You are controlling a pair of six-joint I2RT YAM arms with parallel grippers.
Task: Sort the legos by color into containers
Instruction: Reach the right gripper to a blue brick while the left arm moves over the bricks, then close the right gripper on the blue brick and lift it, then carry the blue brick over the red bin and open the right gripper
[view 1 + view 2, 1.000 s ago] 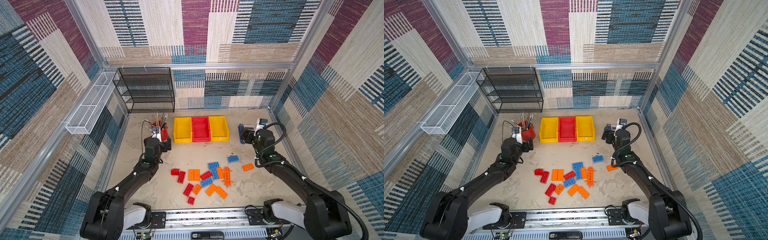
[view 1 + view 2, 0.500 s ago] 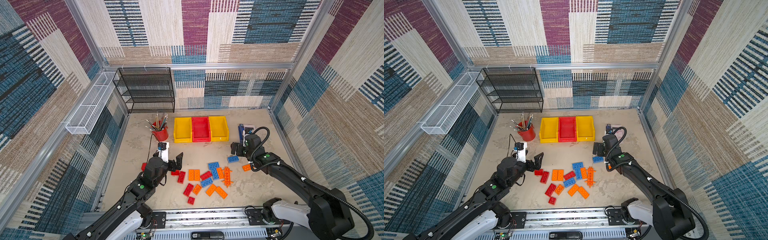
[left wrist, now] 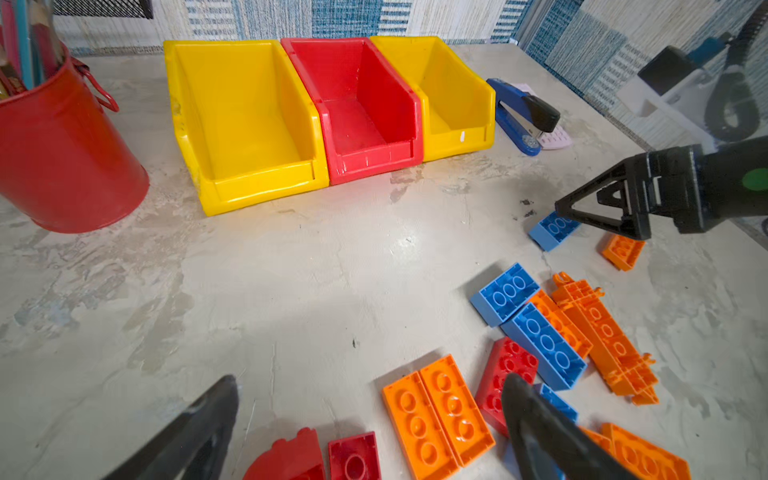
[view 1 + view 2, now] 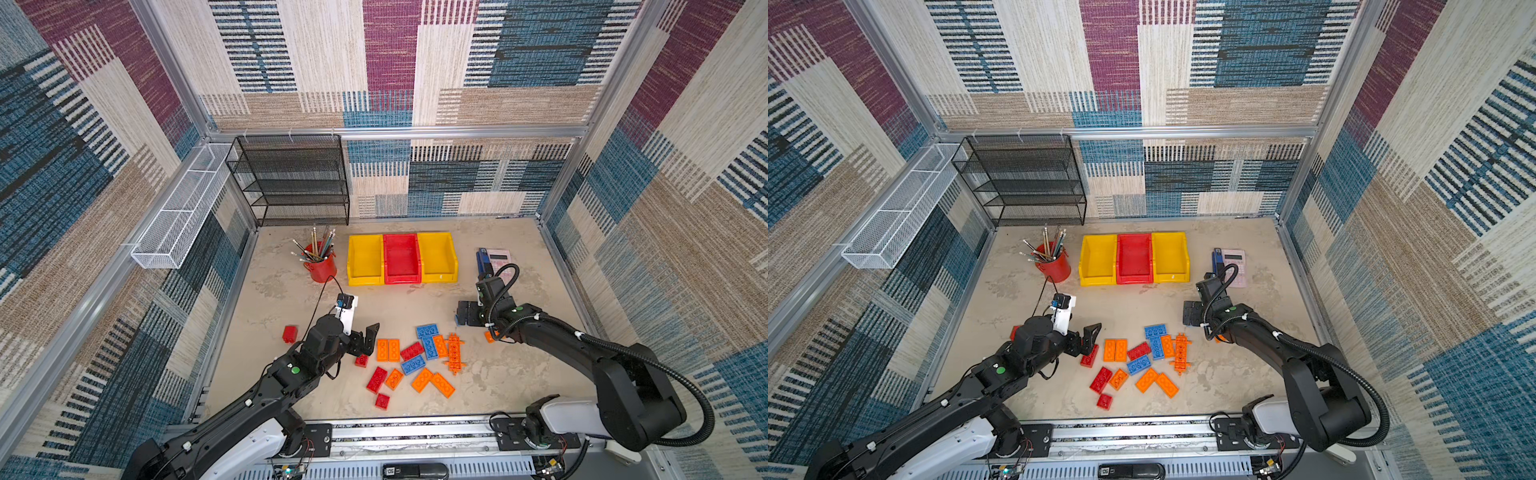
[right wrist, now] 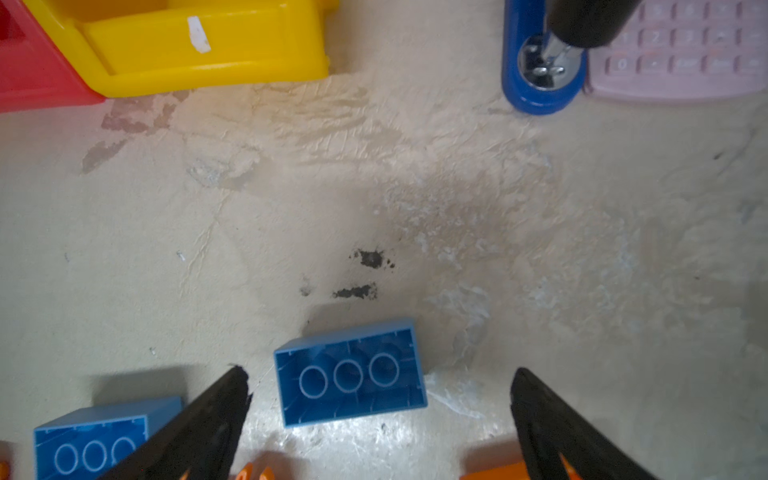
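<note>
**Left gripper** (image 3: 370, 381): fingers spread wide, gripping nothing, low over the table (image 3: 291, 270).
- Between the fingers, toward the palm: a small red brick (image 3: 354, 457) and a rounded red piece (image 3: 286, 457). Whether they touch the fingers cannot be told.
- Between the fingers, beside one of them: a pair of orange bricks (image 3: 436, 415) side by side.
- Beyond the pair: the mixed heap of red, blue and orange legos (image 4: 428, 347), including the long orange tabbed piece (image 4: 454, 353).
- Behind the wrist: a lone red brick (image 4: 289, 333), well apart from the heap.

**Right gripper** (image 5: 379, 374): fingers spread wide, gripping nothing.
- Between the fingers: one blue brick (image 5: 349, 374), hollow side up, apart from both fingers.
- Outside one finger: a second blue brick (image 5: 91, 440).
- Near the other finger: an orange brick (image 3: 622, 251).

**Containers**: cup-side yellow bin (image 3: 257, 183), red bin (image 3: 374, 162) and stapler-side yellow bin (image 3: 457, 141). They touch in a row, well ahead of both grippers' fingertips.

**Sundries**:
- Red pencil cup (image 3: 62, 158), beside the row.
- Blue stapler (image 3: 519, 120) and pink calculator (image 5: 681, 54), touching, ahead of the right gripper's fingertips.
</note>
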